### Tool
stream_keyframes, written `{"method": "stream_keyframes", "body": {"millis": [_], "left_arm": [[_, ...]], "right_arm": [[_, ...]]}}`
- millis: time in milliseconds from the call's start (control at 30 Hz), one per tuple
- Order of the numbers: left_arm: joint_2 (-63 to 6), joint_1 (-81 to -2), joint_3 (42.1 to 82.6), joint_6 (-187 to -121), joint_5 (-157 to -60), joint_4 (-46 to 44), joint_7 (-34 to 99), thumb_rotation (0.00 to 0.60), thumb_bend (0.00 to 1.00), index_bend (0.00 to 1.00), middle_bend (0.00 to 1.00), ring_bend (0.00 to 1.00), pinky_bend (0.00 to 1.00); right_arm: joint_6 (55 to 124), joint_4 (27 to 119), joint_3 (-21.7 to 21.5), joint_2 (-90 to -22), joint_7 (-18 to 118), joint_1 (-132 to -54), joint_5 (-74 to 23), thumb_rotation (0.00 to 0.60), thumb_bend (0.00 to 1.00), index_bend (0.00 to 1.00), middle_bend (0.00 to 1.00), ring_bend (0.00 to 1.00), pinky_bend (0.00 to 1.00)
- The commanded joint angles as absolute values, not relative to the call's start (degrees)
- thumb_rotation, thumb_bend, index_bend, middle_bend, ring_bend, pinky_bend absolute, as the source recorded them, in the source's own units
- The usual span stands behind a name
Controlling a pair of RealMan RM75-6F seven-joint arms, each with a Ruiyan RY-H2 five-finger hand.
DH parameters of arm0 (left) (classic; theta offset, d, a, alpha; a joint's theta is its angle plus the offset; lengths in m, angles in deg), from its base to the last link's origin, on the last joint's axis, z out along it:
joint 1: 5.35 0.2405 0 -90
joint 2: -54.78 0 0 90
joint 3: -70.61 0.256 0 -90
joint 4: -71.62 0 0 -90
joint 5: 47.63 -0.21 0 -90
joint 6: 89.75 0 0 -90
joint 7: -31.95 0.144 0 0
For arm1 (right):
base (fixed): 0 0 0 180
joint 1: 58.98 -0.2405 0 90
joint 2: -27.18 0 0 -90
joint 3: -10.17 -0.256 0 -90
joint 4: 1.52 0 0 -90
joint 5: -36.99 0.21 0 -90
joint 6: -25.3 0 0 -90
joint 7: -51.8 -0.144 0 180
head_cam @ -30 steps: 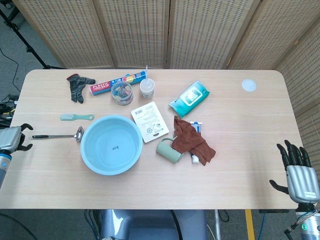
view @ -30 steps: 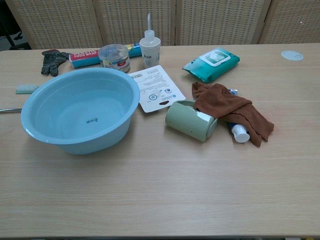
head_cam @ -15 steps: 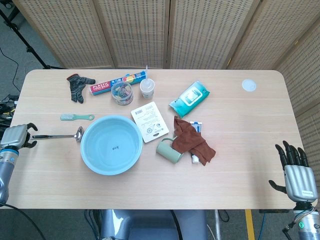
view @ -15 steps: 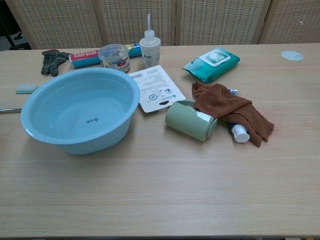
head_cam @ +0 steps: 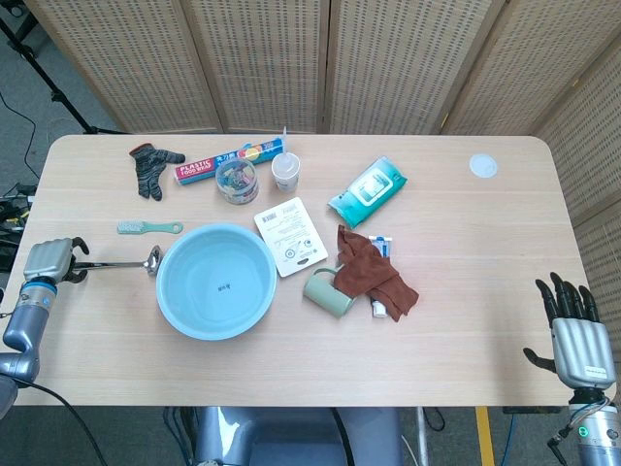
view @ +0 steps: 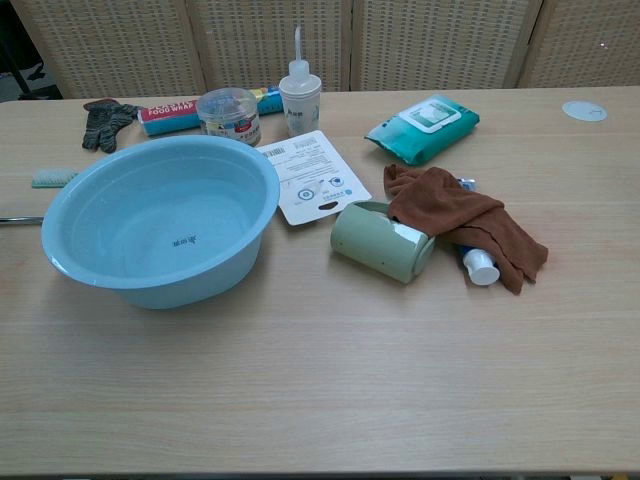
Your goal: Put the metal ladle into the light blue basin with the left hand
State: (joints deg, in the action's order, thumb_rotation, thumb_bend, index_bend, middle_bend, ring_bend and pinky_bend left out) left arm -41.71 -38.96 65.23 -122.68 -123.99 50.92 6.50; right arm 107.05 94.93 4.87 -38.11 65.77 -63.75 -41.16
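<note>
The metal ladle (head_cam: 116,262) lies flat on the table left of the light blue basin (head_cam: 194,296), its bowl almost touching the basin's rim. My left hand (head_cam: 49,260) sits over the far end of the handle, dark fingers showing on either side of it; I see no closed grip. In the chest view only a sliver of the ladle handle (view: 14,219) shows at the left edge beside the empty basin (view: 150,285); neither hand appears there. My right hand (head_cam: 574,335) hangs open off the table's right front corner.
Behind the ladle lies a green brush (head_cam: 147,227). Further back are a dark glove (head_cam: 150,167), a plastic-wrap box (head_cam: 209,167) and a lidded jar (head_cam: 236,181). Right of the basin are a white card (head_cam: 289,236), a green mug (head_cam: 328,290) on its side and a brown cloth (head_cam: 374,272).
My left hand has moved right along the table edge onto the end of the ladle handle. The ladle and basin have not moved. The right hand has barely shifted.
</note>
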Motion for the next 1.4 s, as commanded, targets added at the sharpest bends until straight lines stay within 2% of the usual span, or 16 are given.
{"method": "stream_keyframes", "body": {"millis": [33,700,800,967,1100,1400], "left_arm": [[-42.16,-39.13,65.25,-122.16,-124.14,51.47,6.59,0.6,0.31,0.43,0.93,0.9,0.94],[-44.98,-40.53,65.38,-117.75,-124.75,54.28,7.54,0.6,0.34,0.48,0.93,0.9,0.94],[-45.47,-40.5,65.27,-118.11,-124.8,54.55,7.7,0.6,0.35,0.53,0.93,0.9,0.94],[-45.32,-40.08,64.84,-120.31,-124.85,54.29,6.99,0.6,0.48,0.75,0.93,0.9,0.94],[-43.5,-39.81,64.63,-122.66,-125.21,52.93,5.85,0.6,0.53,0.79,0.93,0.9,0.94],[-35.4,-37.19,65.21,-131.69,-126.94,45.96,6.76,0.6,0.54,0.8,0.93,0.9,0.94]], "right_arm": [[106.95,94.86,4.87,-38.19,65.81,-63.82,-41.04,0.6,0.0,0.0,0.0,0.0,0.0],[107.04,94.47,4.78,-38.15,65.07,-64.01,-40.91,0.6,0.0,0.0,0.0,0.0,0.0],[107.24,94.6,4.81,-38.03,64.84,-63.94,-41.05,0.6,0.0,0.0,0.0,0.0,0.0],[107.43,94.8,4.81,-37.83,64.47,-63.88,-41.21,0.6,0.0,0.0,0.0,0.0,0.0],[107.46,95.0,4.86,-37.67,64.2,-63.86,-41.33,0.6,0.0,0.0,0.0,0.0,0.0],[107.97,96.07,4.96,-36.83,63.1,-63.61,-41.99,0.6,0.0,0.0,0.0,0.0,0.0]]}}
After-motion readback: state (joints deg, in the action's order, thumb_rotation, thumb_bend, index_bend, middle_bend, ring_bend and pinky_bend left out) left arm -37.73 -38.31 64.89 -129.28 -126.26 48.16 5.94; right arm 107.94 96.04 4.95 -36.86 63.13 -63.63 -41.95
